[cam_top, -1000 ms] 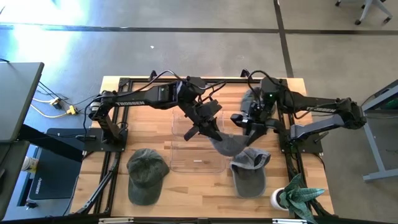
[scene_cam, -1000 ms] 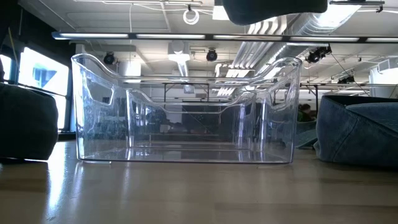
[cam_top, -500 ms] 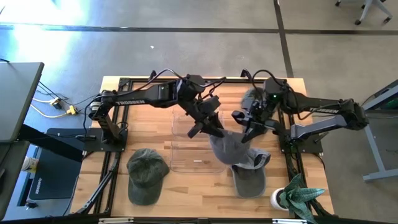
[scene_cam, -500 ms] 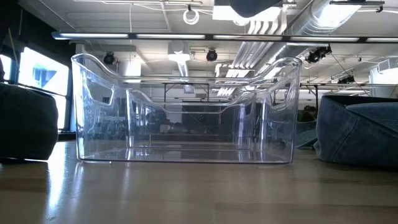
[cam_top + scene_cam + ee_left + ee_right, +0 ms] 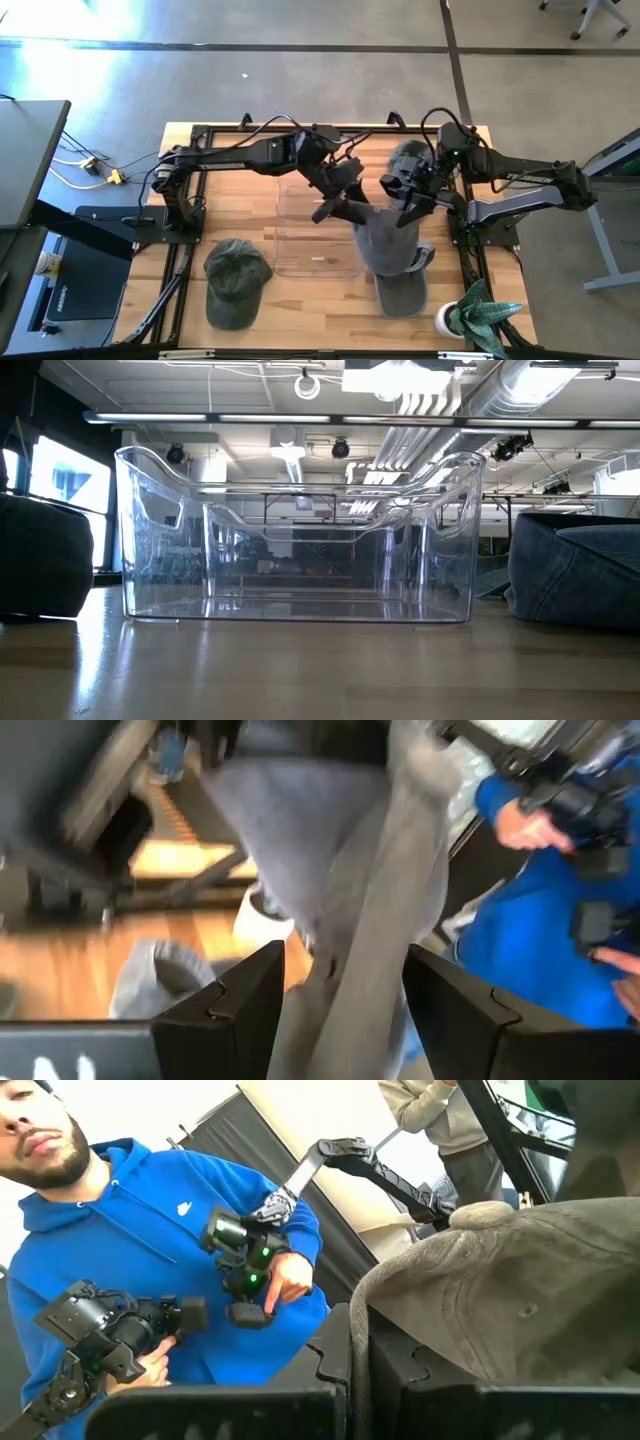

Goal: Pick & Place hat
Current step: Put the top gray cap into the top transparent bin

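The grey hat (image 5: 385,240) hangs above the bench's right side, pinched by the right gripper (image 5: 408,215). The left gripper (image 5: 335,208) has its fingers apart around it. It may miss the clear bin (image 5: 318,228) if released here.

Soft grey cloth hat (image 5: 385,240), glossy clear plastic bin (image 5: 300,540), wooden table (image 5: 300,300).

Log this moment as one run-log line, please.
stage: handover right of clear plastic bin | right claw: shut on grey fabric cap | left claw: open beside cap | green cap: on table
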You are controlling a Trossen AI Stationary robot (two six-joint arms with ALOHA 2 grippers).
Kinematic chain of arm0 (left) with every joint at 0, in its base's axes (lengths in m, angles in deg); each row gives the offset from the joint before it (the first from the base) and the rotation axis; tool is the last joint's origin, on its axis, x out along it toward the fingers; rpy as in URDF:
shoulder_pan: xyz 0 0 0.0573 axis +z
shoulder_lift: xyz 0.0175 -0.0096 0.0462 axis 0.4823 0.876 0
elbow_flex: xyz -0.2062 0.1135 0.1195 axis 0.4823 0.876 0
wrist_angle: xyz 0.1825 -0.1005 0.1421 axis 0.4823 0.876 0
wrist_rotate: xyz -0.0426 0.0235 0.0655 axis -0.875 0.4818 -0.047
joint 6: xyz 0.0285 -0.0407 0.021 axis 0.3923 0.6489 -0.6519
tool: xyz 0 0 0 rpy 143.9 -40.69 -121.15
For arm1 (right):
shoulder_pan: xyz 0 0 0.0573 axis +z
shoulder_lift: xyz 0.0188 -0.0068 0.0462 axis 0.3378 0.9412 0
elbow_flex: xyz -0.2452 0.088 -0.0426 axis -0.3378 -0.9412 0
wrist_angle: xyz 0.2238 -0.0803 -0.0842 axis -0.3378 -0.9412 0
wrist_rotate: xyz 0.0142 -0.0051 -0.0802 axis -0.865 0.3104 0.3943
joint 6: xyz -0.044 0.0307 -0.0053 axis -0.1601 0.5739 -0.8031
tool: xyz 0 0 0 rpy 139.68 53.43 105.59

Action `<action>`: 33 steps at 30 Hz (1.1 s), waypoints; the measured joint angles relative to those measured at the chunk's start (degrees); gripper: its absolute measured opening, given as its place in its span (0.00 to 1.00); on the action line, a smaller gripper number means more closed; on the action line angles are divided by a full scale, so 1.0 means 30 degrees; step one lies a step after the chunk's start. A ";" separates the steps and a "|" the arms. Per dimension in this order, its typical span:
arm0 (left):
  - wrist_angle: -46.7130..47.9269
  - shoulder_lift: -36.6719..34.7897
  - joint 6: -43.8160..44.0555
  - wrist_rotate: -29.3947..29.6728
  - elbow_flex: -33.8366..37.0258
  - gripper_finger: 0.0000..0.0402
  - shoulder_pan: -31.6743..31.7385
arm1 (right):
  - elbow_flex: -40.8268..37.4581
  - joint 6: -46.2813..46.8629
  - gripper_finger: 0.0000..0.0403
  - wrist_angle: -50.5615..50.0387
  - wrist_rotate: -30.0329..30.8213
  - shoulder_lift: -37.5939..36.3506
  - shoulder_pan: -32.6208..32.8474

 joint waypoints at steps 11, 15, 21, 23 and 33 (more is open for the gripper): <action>-0.1393 0.0113 0.1118 -0.6088 0.0002 0.41 -0.0021 | 0.0000 0.0408 0.01 -0.0058 -0.0267 -0.0420 -0.0007; -0.1361 -0.0147 0.2126 -0.7583 0.0006 0.31 -0.0006 | 0.0000 0.0427 0.01 -0.0110 -0.0402 -0.0516 -0.0007; -0.1975 -0.0186 0.2238 -0.8811 -0.0002 0.08 -0.0006 | 0.0000 0.1198 0.01 -0.0097 -0.1171 -0.0704 -0.0007; -0.2620 -0.0186 0.2186 -0.8977 -0.0002 0.02 -0.0006 | 0.0000 0.1202 0.01 -0.0090 -0.1195 -0.0720 -0.0007; -0.3178 -0.0186 0.4657 -0.6551 -0.0002 0.20 0.0255 | 0.0000 0.0615 0.01 -0.0045 -0.0363 -0.0492 0.0000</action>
